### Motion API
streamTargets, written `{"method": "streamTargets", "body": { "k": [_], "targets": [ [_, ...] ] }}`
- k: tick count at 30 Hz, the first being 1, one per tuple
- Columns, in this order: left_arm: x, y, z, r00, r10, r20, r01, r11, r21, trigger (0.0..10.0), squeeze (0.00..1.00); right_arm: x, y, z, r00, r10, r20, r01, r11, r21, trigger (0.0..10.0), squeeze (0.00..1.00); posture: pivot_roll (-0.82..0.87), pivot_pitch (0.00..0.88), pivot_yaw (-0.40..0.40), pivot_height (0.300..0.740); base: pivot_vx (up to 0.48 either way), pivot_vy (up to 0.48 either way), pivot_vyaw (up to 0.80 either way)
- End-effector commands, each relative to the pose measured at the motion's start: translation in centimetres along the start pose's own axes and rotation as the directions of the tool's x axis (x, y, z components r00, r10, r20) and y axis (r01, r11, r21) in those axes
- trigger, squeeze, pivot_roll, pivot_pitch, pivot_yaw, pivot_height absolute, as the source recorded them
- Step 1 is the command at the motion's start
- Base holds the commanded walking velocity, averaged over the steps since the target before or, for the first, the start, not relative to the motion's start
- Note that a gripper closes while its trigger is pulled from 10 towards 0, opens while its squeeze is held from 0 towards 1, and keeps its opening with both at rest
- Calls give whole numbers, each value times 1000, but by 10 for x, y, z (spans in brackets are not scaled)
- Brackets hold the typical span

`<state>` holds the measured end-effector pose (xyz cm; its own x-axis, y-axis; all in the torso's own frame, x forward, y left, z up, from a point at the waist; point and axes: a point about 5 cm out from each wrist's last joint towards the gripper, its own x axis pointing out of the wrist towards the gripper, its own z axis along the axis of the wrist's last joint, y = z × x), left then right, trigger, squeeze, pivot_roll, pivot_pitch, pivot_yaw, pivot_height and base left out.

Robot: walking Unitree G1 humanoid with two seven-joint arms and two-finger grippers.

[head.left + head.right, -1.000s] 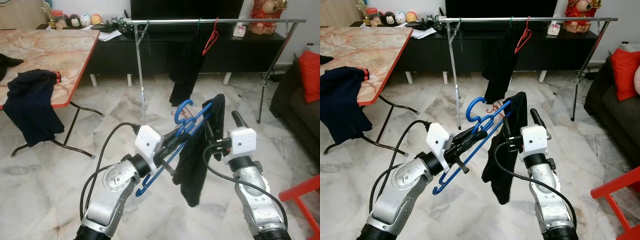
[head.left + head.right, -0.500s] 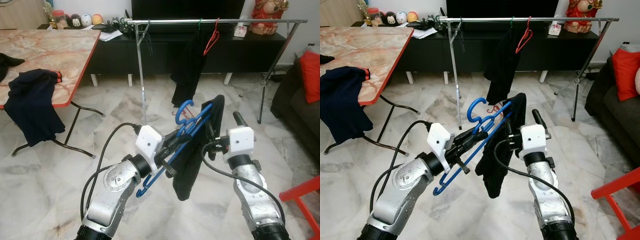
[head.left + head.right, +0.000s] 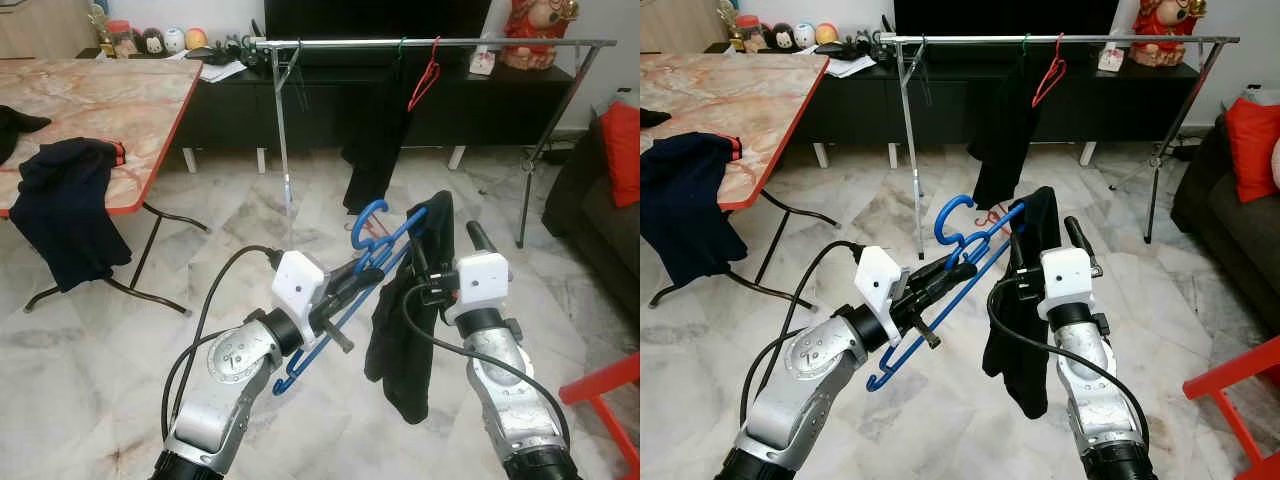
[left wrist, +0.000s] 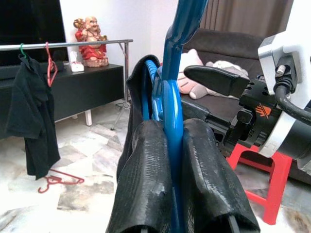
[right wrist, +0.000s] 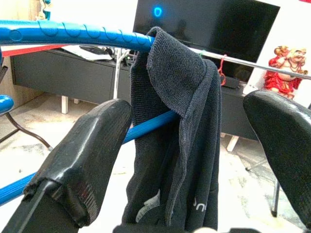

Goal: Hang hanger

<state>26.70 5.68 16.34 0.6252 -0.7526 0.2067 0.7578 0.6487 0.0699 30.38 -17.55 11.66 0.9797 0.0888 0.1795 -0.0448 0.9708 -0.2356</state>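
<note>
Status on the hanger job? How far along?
Done: a dark garment is draped over the blue hanger. In hand: the left gripper is shut on the hanger, and the right gripper is open around the garment. Left: walk to the clothes rail and hook the hanger on.

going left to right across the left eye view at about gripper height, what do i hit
dark garment draped off the table edge → left gripper shut on the blue hanger → black garment hanging from that hanger → right gripper, open → red stool corner
</note>
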Motion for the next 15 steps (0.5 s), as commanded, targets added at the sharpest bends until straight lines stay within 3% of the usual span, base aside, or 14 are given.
{"method": "streamTargets", "body": {
  "k": [1, 10, 15],
  "targets": [
    [6, -6, 21, 995, -35, 93, 33, 999, 29, 10000, 0, 1, -1, -1, 1000, -5, -4, 5, 1000, -2, 10000, 0, -117, 0, -35, 740, 0, 0, 0],
    [6, -6, 21, 995, -35, 93, 33, 999, 29, 10000, 0, 1, -1, -1, 1000, -5, -4, 5, 1000, -2, 10000, 0, -117, 0, -35, 740, 0, 0, 0],
    [9, -20, 24, 989, -104, 102, 102, 995, 17, 10000, 0, 10, 1, -8, 999, -28, -23, 28, 1000, -5, 10000, 0, -109, 0, -36, 740, 0, 0, 0]
  ]
}}
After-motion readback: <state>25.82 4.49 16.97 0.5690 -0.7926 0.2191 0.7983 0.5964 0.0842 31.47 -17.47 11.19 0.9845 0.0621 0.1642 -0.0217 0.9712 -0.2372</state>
